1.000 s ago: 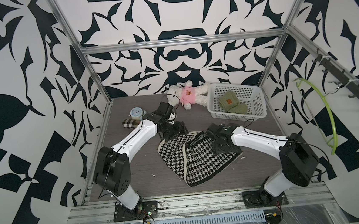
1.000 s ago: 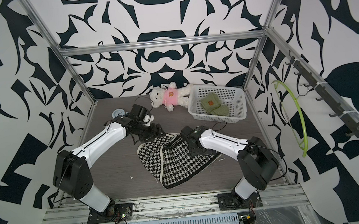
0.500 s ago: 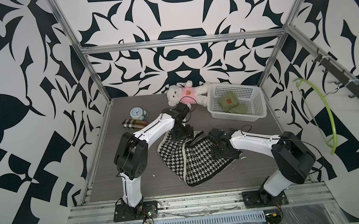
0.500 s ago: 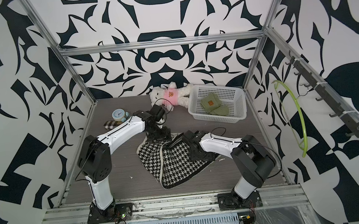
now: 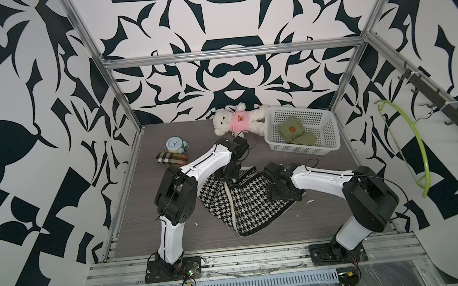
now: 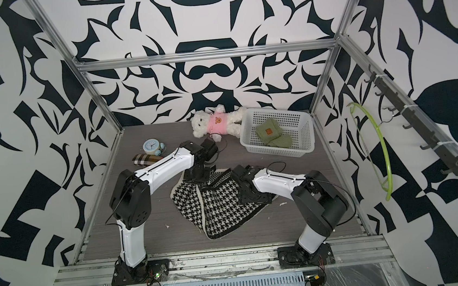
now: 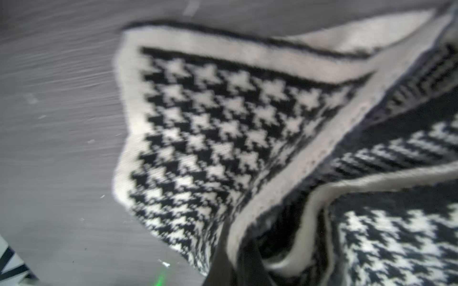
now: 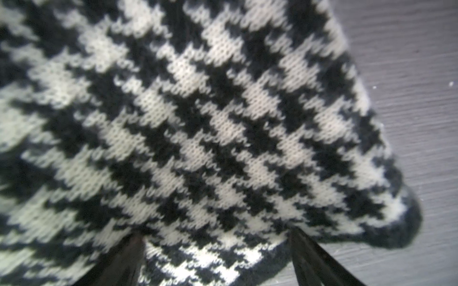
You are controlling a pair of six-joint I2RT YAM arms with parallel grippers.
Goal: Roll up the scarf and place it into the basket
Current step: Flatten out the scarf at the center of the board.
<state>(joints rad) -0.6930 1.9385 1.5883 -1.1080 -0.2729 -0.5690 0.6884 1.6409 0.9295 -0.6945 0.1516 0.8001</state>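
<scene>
The black-and-white houndstooth scarf point(image 5: 244, 207) point(image 6: 216, 209) lies partly folded and flat on the table's middle. My left gripper point(image 5: 232, 177) point(image 6: 197, 179) points down at the scarf's far edge. In the left wrist view the gripper point(image 7: 247, 260) is shut on a bunched fold of the scarf's white border point(image 7: 210, 123). My right gripper point(image 5: 279, 194) point(image 8: 218, 257) is open and rests low on the scarf's right part point(image 8: 198, 123), fabric between its spread fingers. The white basket point(image 5: 305, 151) point(image 6: 279, 150) stands at the back right, well apart from both grippers.
A green knitted item point(image 5: 294, 132) lies inside the basket. A white teddy bear in a pink shirt point(image 5: 237, 120) lies left of the basket. A small clock point(image 5: 174, 144) and a plaid pouch point(image 5: 171, 158) sit at the back left. A green hanger point(image 5: 417, 144) hangs on the right wall.
My left arm has lowered at the scarf's far edge and its gripper has shut on the fabric. The right gripper has shifted slightly on the scarf and stayed open.
</scene>
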